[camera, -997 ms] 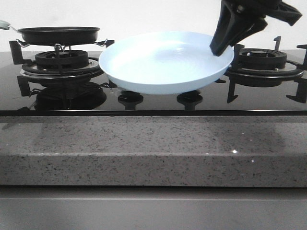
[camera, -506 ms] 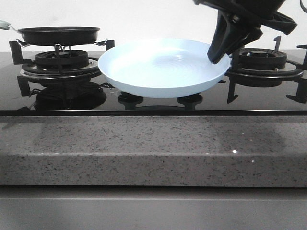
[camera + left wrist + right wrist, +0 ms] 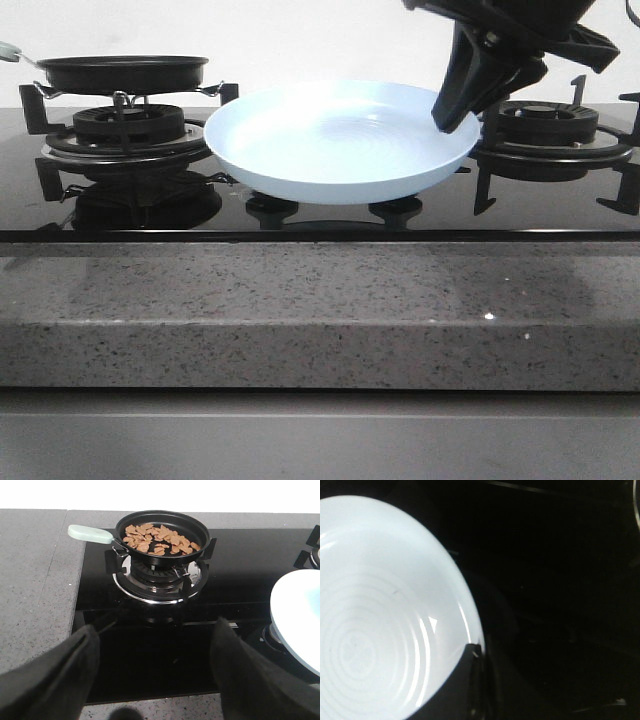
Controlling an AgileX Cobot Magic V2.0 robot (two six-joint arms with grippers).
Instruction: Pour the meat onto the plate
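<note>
On the black glass hob set in the grey counter (image 3: 320, 310), the right hand (image 3: 455, 112) apparently pinches the plate (image 3: 330, 145) rim mid-frame, ready for meat (image 3: 159, 538) in the upper-left pan (image 3: 161, 532), while the left hand (image 3: 155, 675) hangs spread.

We see the plate (image 3: 335, 140) sitting mid-hob, tilted a little toward the camera, its base over the two small knobs (image 3: 272, 207) at the front of the black glass hob (image 3: 300, 222). Right end effector (image 3: 452, 115) comes down from top right and clamps the plate's right rim; we can't make out the finger gap from here. Black frying pan (image 3: 122, 72) sits on the left burner (image 3: 125, 125), pale handle (image 3: 10, 51) poking out left; its contents don't show from this angle. Right burner (image 3: 545, 125) is bare, partly behind the arm. Speckled grey bench (image 3: 320, 315) edge fills the foreground.
</note>
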